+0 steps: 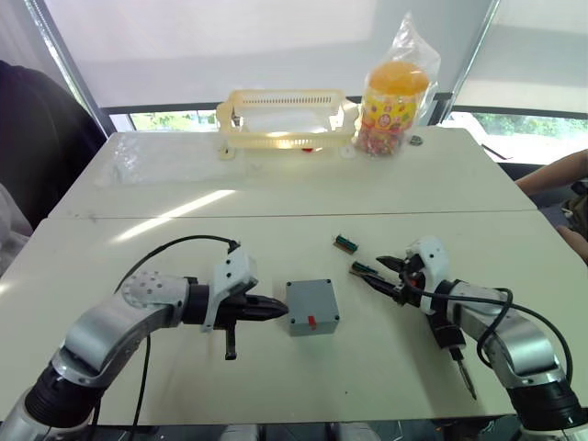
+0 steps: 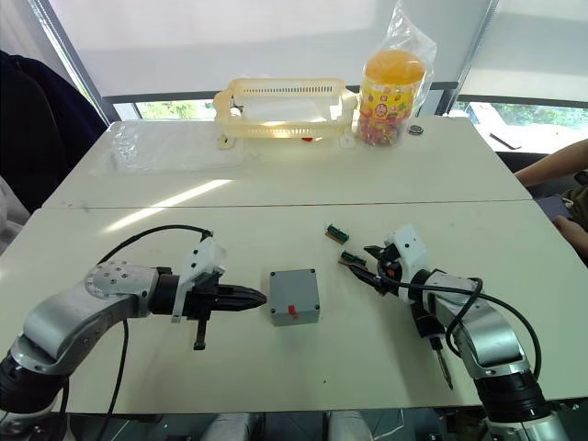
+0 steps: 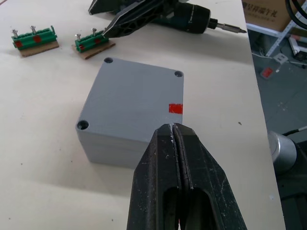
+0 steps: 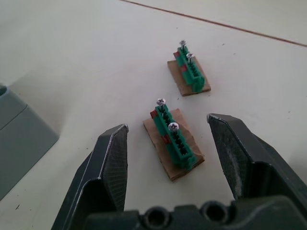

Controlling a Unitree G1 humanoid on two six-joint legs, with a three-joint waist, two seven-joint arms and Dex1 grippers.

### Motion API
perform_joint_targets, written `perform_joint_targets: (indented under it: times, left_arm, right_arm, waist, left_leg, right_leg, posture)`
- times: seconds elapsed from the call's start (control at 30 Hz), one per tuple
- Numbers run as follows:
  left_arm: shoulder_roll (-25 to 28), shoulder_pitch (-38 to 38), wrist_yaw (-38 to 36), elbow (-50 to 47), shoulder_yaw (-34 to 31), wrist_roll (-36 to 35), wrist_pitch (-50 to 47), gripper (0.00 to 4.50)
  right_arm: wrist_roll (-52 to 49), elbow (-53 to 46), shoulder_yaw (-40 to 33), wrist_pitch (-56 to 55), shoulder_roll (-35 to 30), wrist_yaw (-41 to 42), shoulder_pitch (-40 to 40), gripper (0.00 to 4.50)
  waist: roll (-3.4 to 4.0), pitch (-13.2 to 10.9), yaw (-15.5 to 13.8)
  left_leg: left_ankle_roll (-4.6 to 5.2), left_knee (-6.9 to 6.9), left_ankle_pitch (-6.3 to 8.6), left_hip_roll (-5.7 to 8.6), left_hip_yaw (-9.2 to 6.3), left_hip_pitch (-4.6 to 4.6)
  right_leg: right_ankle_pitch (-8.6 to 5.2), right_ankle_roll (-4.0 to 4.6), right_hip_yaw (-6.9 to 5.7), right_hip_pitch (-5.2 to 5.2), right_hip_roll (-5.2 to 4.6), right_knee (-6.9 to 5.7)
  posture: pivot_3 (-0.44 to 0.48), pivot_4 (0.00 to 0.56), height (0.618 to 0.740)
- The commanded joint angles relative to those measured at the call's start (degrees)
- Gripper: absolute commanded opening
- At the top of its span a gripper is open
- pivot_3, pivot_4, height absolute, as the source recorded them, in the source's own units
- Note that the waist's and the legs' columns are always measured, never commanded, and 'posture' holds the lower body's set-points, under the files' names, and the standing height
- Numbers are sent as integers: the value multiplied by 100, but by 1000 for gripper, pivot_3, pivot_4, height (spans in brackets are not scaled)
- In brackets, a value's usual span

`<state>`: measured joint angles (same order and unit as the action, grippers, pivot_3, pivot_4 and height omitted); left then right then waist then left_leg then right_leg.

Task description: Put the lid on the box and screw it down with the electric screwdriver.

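Centrally on the bench (image 1: 276, 193): box (image 1: 311, 307), lid (image 3: 136, 98) seated on top. Left tool (image 1: 281, 311) pinched closed, just beside it. Right tool (image 1: 375, 277) spread wide around a green screw block (image 4: 173, 140). Electric screwdriver (image 1: 456, 349) lies beneath the right arm.

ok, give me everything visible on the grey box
The box is a square grey plastic enclosure with rounded corners. Its lid is already on: a seam runs round the sides, and four recessed corner holes show. A small red mark sits at one top edge. It stands flat on the table, between the grippers. The left gripper, fingers shut, points at the left side. Nothing grips it.
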<state>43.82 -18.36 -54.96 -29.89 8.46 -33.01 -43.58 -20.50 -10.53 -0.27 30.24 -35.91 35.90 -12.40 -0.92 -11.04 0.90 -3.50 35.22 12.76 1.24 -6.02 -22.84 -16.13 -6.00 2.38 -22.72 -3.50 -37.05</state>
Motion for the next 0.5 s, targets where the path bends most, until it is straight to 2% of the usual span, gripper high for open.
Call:
perform_joint_targets:
  times: [0.03, 0.37, 0.47, 0.5]
  left_arm:
    - [1, 5, 49, -194, -53, 16, 96, 0]
    - [83, 152, 76, -212, 84, 199, 204, 0]
    - [68, 170, 91, -229, 79, 196, 197, 0]
    - [66, 174, 93, -232, 79, 198, 197, 0]
  right_arm:
    - [86, 76, -36, -204, 71, 73, -77, 2725]
    - [165, 365, -80, -351, 337, 143, -182, 2725]
    - [169, 372, -107, -360, 370, 148, -189, 1859]
    - [172, 372, -109, -364, 372, 151, -187, 1259]
  waist:
    - [0, 0, -3]
    - [2, 0, 4]
    - [2, 0, 0]
    - [2, 0, -1]
  left_leg:
    - [0, 0, 0, 0, 0, 0]
    - [0, 0, 0, 0, 0, 1]
    - [0, 0, 0, 0, -1, 1]
    - [0, 1, 0, 0, -1, 1]
  right_leg:
    - [0, 0, 0, 0, 0, 0]
    - [1, -1, 0, 0, 1, -2]
    - [1, -1, 0, 0, 1, -2]
    - [1, -1, 0, 0, 1, -2]
  posture:
    - [0, 150, 740]
    - [0, 150, 740]
    - [0, 150, 740]
    - [0, 150, 740]
